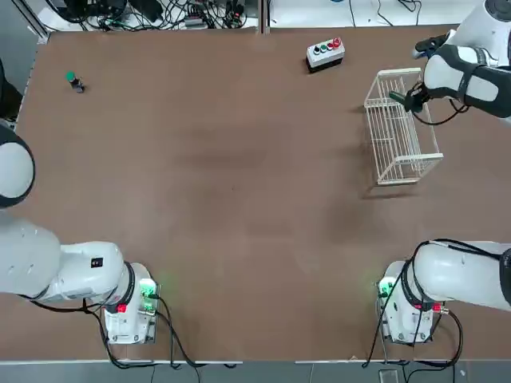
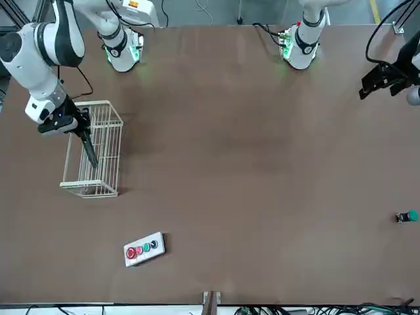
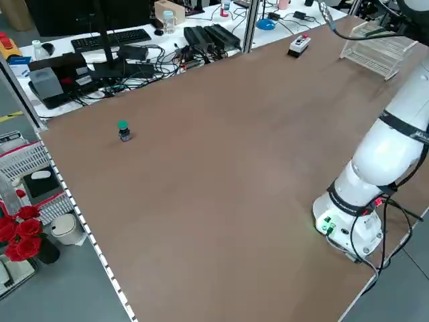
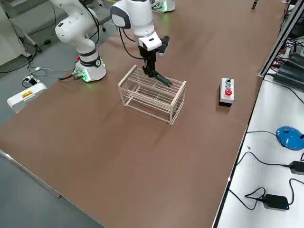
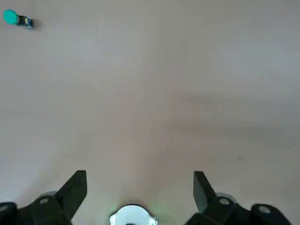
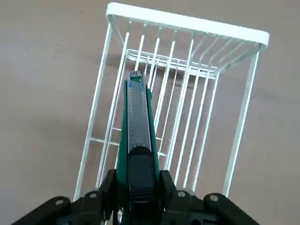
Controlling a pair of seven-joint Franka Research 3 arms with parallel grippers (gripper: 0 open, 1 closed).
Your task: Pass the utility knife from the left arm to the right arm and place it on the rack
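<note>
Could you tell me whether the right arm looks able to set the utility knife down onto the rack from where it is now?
Probably yes. The right gripper is shut on the utility knife above the rack, whose top has wire bars across it.

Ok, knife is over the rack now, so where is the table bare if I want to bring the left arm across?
Bare from the green-capped item across to the rack, and from the button box down to both arm bases. Crowded only at the rack, where the right gripper holds the knife. The left gripper hangs open at the table's edge.
</note>
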